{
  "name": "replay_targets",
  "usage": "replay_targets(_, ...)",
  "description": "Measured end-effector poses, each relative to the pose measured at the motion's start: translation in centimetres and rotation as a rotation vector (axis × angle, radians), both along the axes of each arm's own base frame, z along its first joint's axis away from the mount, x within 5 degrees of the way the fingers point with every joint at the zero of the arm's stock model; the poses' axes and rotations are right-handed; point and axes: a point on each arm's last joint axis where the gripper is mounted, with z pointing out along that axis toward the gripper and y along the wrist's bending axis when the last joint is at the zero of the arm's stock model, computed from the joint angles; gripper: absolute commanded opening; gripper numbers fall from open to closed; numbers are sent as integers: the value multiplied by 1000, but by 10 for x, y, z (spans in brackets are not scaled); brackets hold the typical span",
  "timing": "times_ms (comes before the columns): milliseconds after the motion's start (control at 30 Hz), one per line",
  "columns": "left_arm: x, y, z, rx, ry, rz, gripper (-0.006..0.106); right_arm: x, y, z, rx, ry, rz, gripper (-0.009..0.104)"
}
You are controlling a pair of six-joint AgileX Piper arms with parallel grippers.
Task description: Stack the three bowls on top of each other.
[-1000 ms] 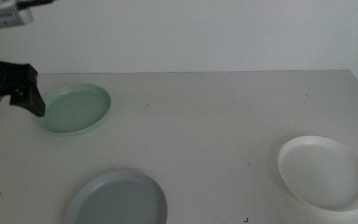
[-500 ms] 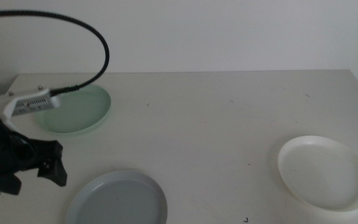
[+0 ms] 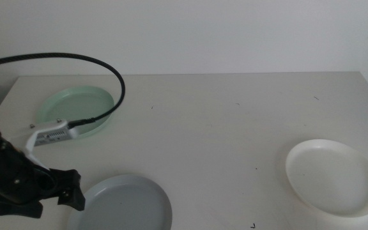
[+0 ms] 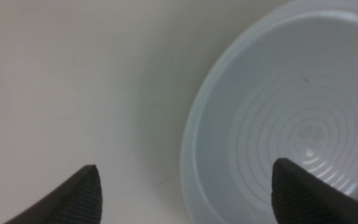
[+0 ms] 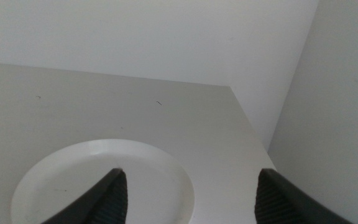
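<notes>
Three shallow bowls lie apart on the pale table [image 3: 222, 128], none stacked. In the middle view the mint green bowl [image 3: 88, 105] sits at the upper left, the pale grey-blue bowl [image 3: 123, 204] at the lower left against the bottom edge, and the white bowl [image 3: 334, 176] at the lower right. The left gripper [image 3: 69, 195] is low at the left side of that frame, right beside the grey-blue bowl's left rim, with a black cable [image 3: 75, 64] arching over the green bowl. Its wrist view shows the left gripper [image 4: 185, 190] with jaws spread wide, straddling the grey-blue bowl's [image 4: 291, 112] rim, one jaw over the bare table and one over the bowl's ringed inside; contact cannot be made out. The right gripper [image 5: 185, 193] appears only in its own wrist view, jaws wide apart above the white bowl [image 5: 98, 180], holding nothing.
</notes>
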Motion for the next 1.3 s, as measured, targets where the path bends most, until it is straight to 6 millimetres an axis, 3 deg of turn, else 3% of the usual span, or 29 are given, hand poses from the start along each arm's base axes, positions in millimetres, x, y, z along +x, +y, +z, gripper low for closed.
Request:
replay_targets(300,12,-23,-32,20,49,-80,103,0,0,0,0,0,0,52)
replay_targets(500,17,-27,-48,28,79,-86,90,0,0,0,0,0,0,52)
replay_targets(600,19,-28,-48,29,83,-87,71,0,0,0,0,0,0,52)
replay_targets(867,20,-28,-52,32,88,-85,4,0,0,0,0,0,0,52)
replay_targets(900,20,-28,-52,32,88,-85,0,0,0,0,0,0,0,52)
replay_targets(1300,18,-30,-41,8,75,-90,0,0,0,0,0,0,0,52)
